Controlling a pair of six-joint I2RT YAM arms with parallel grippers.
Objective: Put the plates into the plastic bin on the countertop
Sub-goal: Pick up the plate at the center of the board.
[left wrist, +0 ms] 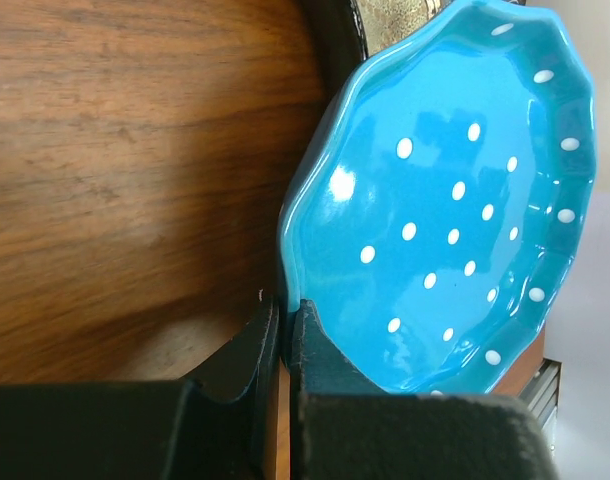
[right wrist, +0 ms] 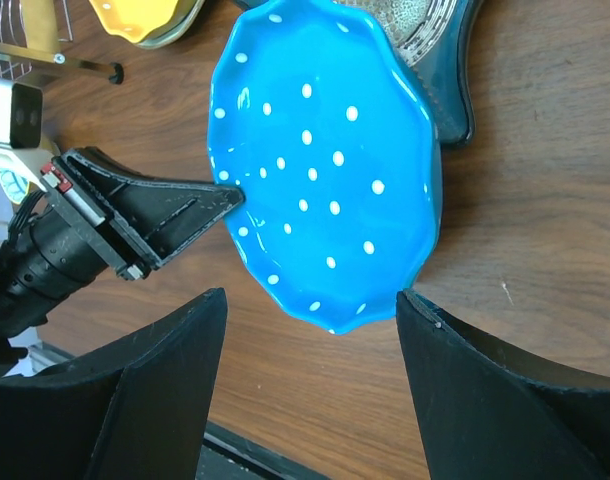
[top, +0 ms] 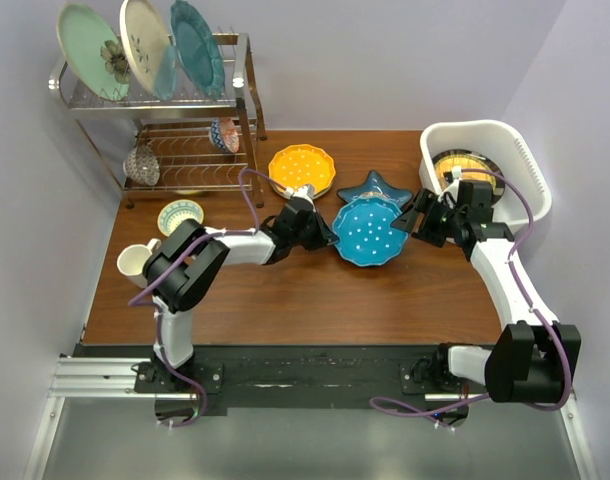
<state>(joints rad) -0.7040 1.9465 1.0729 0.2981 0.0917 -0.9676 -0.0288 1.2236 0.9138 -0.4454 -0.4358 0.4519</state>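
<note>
My left gripper (top: 325,230) (left wrist: 285,320) is shut on the left rim of a bright blue scalloped plate with white dots (top: 367,230) (left wrist: 455,200) (right wrist: 325,170) and holds it tilted over the table's middle. My right gripper (top: 413,218) (right wrist: 310,297) is open, its fingers on either side of the plate's right edge without touching it. A dark blue star-shaped plate (top: 377,187) (right wrist: 463,100) lies just behind. A yellow scalloped plate (top: 302,170) (right wrist: 145,15) lies further left. The white plastic bin (top: 525,160) stands at the far right with a yellow plate with a dark rim (top: 463,165) inside.
A chrome two-tier rack (top: 155,100) at the back left holds three large upright plates and two small patterned bowls (top: 223,133). A small pale green bowl (top: 180,215) and a cream mug (top: 135,260) stand by the table's left edge. Walls close in on left and right.
</note>
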